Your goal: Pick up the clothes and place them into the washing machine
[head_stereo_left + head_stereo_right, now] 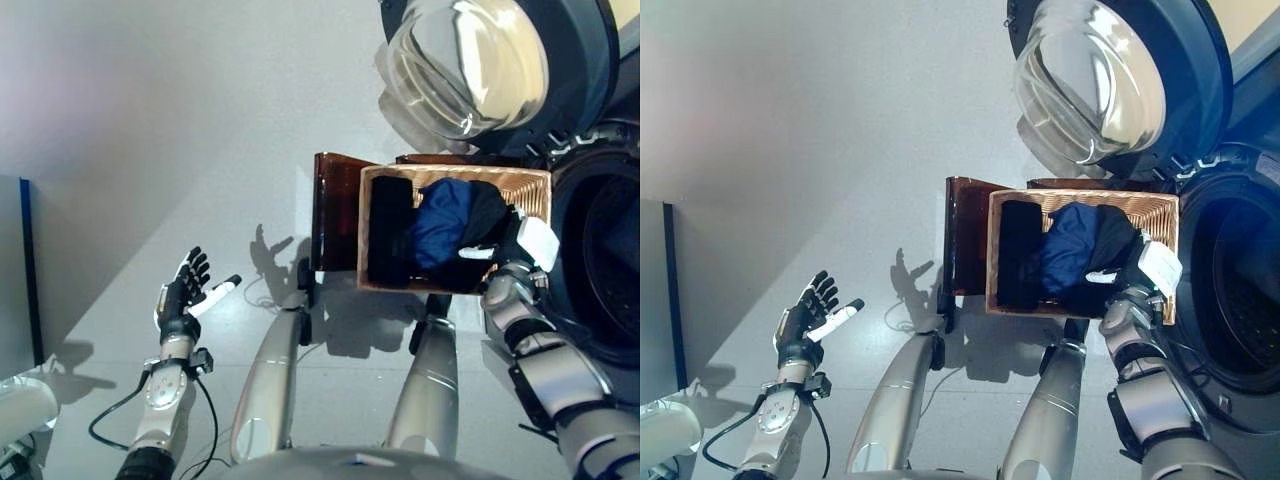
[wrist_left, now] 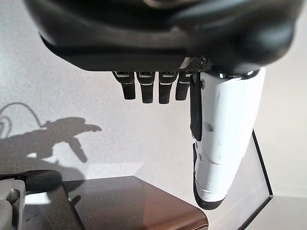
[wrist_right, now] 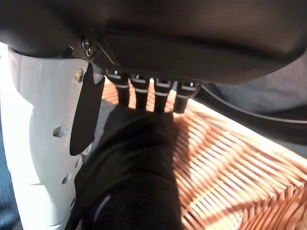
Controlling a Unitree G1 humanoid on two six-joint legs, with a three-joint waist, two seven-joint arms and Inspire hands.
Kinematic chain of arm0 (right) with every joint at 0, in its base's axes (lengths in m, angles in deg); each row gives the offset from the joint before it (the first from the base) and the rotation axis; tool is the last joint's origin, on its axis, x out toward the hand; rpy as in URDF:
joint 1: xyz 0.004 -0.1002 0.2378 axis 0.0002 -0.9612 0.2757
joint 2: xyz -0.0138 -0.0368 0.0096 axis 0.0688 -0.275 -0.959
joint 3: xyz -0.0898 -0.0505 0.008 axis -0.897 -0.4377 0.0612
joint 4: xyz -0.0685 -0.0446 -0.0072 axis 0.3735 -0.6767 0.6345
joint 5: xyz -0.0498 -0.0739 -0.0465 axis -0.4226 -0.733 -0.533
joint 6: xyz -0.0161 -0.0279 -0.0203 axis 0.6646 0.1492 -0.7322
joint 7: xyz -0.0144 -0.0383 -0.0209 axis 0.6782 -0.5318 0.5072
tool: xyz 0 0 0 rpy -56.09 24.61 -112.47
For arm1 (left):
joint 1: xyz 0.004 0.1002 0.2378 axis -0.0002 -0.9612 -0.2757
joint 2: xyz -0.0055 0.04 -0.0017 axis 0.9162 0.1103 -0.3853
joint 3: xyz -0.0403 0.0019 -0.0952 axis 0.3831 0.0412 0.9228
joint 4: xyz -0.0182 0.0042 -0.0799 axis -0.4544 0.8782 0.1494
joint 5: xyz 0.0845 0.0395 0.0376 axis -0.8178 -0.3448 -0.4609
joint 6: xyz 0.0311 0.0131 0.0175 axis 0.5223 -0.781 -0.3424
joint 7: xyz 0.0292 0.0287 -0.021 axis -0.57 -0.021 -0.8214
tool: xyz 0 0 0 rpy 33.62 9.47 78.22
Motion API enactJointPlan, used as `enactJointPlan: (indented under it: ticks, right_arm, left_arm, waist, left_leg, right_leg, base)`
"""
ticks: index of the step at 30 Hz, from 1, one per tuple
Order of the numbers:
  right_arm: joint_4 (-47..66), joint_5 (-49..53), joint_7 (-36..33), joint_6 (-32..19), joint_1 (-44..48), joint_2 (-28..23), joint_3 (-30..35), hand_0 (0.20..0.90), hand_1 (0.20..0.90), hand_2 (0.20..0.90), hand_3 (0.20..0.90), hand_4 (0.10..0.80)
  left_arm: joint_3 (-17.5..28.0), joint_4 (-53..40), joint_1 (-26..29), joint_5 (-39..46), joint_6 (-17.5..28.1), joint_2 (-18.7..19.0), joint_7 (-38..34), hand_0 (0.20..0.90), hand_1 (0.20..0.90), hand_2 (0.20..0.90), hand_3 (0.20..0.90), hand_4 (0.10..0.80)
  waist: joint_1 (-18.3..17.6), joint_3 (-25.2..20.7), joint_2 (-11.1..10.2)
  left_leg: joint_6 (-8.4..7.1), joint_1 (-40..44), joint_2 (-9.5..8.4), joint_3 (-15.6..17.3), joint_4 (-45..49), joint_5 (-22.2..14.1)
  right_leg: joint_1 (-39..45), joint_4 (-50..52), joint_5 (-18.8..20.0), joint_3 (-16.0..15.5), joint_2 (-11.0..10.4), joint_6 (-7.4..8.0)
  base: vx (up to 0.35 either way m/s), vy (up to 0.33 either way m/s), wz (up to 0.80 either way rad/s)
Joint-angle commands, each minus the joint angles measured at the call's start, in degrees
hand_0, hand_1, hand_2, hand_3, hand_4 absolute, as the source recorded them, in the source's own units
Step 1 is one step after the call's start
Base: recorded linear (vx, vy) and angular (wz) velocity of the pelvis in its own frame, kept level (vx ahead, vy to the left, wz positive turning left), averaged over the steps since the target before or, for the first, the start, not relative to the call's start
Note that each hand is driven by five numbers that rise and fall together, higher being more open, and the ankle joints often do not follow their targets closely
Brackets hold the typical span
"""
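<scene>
The washing machine (image 1: 600,250) stands at the robot's right, cut off by the frame edge, so only its dark drum opening shows, and how deep it goes is hard to make out. Its round glass door (image 1: 1095,75) is swung wide open above the basket. Just beside the drum sits a woven wicker basket (image 1: 530,185), resting on a dark brown stand (image 1: 335,210) of which only glossy parts to the left and behind the basket are visible. In the basket lie the clothes: a blue garment (image 1: 445,225) in the middle and black cloth (image 1: 390,230) along the side away from the machine. The right hand (image 1: 525,245) reaches into the basket's near corner by the drum; its fingers are straight and open over black fabric with the white-covered thumb alongside, so it is not gripping. The left hand (image 1: 185,290) hangs well apart over the grey floor (image 1: 150,120), fingers spread and relaxed, holding nothing
</scene>
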Motion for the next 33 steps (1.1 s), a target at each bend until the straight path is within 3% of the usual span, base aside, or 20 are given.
enactJointPlan:
  ticks: [1,21,22,23,24,26,27,28,29,30,32,33]
  right_arm:
    - [-1.2,0.9,-2.0,0.1,-0.1,-3.9,-2.3,0.9,0.9,0.9,0.9,0.8]
    - [-2.4,-3.7,0.5,2.3,5.3,-10.3,-6.9,0.9,0.9,0.9,0.9,0.8]
    - [-2.6,-3.8,0.6,2.4,5.2,-10.4,-6.9,0.9,0.9,0.9,0.9,0.8]
    - [-2.8,-4.2,0.7,2.5,5.1,-10.4,-7.0,0.9,0.9,0.9,0.9,0.8]
    - [-2.8,-4.5,0.7,2.5,5.1,-10.4,-7.1,0.9,0.9,0.9,0.9,0.8]
    - [-2.8,-4.9,0.9,2.5,5.1,-10.4,-7.4,0.9,0.9,0.9,0.9,0.8]
    - [-3.0,-5.1,1.0,2.7,5.3,-10.3,-7.7,0.837,0.837,0.837,0.837,0.755]
    - [-3.1,-5.4,1.1,2.8,5.3,-10.3,-7.9,0.54,0.54,0.54,0.54,0.543]
    - [-3.2,-5.6,1.1,2.9,5.4,-10.2,-8.1,0.488,0.488,0.488,0.488,0.506]
    - [-3.4,-5.7,1.0,3.0,5.4,-10.3,-8.2,0.378,0.378,0.378,0.378,0.427]
    - [-3.4,-5.9,1.0,3.0,5.5,-10.3,-8.4,0.205,0.205,0.205,0.205,0.304]
    - [-3.5,-6.0,0.8,3.1,5.7,-10.1,-8.6,0.2,0.2,0.2,0.2,0.3]
  left_arm:
    - [6.2,-6.6,-5.3,0.4,4.5,4.8,-1.4,0.9,0.9,0.9,0.9,0.8]
    - [7.3,-9.9,-6.3,0.8,4.3,5.8,-0.8,0.9,0.9,0.9,0.9,0.8]
    - [7.5,-10.0,-6.4,0.9,4.2,5.8,-0.6,0.9,0.9,0.9,0.9,0.8]
    - [7.5,-10.2,-6.7,1.0,4.2,5.8,-0.3,0.9,0.9,0.9,0.9,0.8]
    - [7.6,-10.4,-6.7,1.0,4.2,5.9,-0.2,0.9,0.9,0.9,0.9,0.8]
    - [7.7,-10.5,-6.9,1.0,4.1,5.8,-0.1,0.9,0.9,0.9,0.9,0.8]
    - [7.7,-10.6,-7.0,1.0,4.1,5.8,0.0,0.9,0.9,0.9,0.9,0.8]
    - [7.7,-10.6,-7.1,1.1,4.0,5.8,0.1,0.9,0.9,0.9,0.9,0.8]
    - [7.8,-10.7,-7.2,1.1,4.0,5.8,0.2,0.9,0.9,0.9,0.9,0.8]
    - [7.9,-10.7,-7.3,1.1,3.9,5.8,0.3,0.9,0.9,0.9,0.9,0.8]
    - [8.0,-10.6,-7.3,1.0,3.9,5.9,0.2,0.9,0.9,0.9,0.9,0.8]
    - [8.2,-10.6,-7.3,1.0,3.9,5.9,0.1,0.9,0.9,0.9,0.9,0.8]
  waist:
    - [1.2,-2.3,0.7]
    - [1.5,-1.5,3.2]
    - [1.5,-1.6,3.3]
    - [1.6,-2.0,3.4]
    - [1.5,-1.9,3.5]
    - [1.6,-2.0,3.5]
    - [1.6,-2.1,3.5]
    - [1.6,-2.1,3.5]
    - [1.6,-2.2,3.5]
    - [1.7,-2.5,3.4]
    - [1.7,-2.5,3.3]
    - [1.6,-2.5,3.2]
  left_leg:
    - [-1.62,-0.8,0.34,0.2,4.0,-4.3]
    - [-1.04,-5.9,0.05,0.7,9.4,-5.1]
    - [-1.02,-6.2,0.11,0.7,9.9,-5.3]
    - [-1.31,-6.0,0.18,0.4,11.3,-7.8]
    - [-1.09,-7.0,0.22,0.6,11.0,-5.7]
    - [-1.17,-7.3,0.32,0.5,11.4,-5.8]
    - [-1.21,-7.5,0.34,0.5,11.7,-5.9]
    - [-1.24,-7.7,0.41,0.5,12.0,-6.0]
    - [-1.24,-7.7,0.47,0.6,12.0,-6.0]
    - [-1.5,-7.2,0.49,0.5,13.1,-8.4]
    - [-1.5,-7.3,0.47,0.5,13.2,-8.4]
    - [-1.53,-7.5,0.44,0.5,13.5,-8.6]
  right_leg:
    - [-3.0,-0.4,7.6,1.9,1.3,-4.28]
    - [-9.8,6.6,5.8,5.5,1.5,-5.19]
    - [-10.3,7.3,5.4,5.6,1.5,-5.31]
    - [-10.3,9.3,2.8,5.8,1.4,-5.13]
    - [-11.1,8.8,4.7,5.8,1.6,-5.48]
    - [-11.6,9.4,4.5,5.9,1.7,-5.58]
    - [-11.9,9.7,4.3,6.1,1.7,-5.64]
    - [-12.1,10.0,4.3,6.1,1.8,-5.69]
    - [-12.3,10.2,4.2,6.2,1.8,-5.72]
    - [-12.1,11.7,1.7,6.3,1.8,-5.46]
    - [-12.2,11.8,1.7,6.3,1.8,-5.53]
    - [-12.4,12.1,1.6,6.4,1.9,-5.56]
  base:
    - [0.0,0.0,0.0]
    - [-0.019,0.009,-0.02]
    - [0.093,-0.02,0.0]
    - [0.0,0.0,0.0]
    - [-0.015,-0.007,0.05]
    - [-0.065,-0.004,0.09]
    - [-0.016,-0.017,0.05]
    - [0.0,0.0,0.0]
    - [0.095,-0.026,0.05]
    - [0.094,-0.025,0.06]
    - [0.05,-0.011,0.02]
    - [0.0,0.0,0.0]
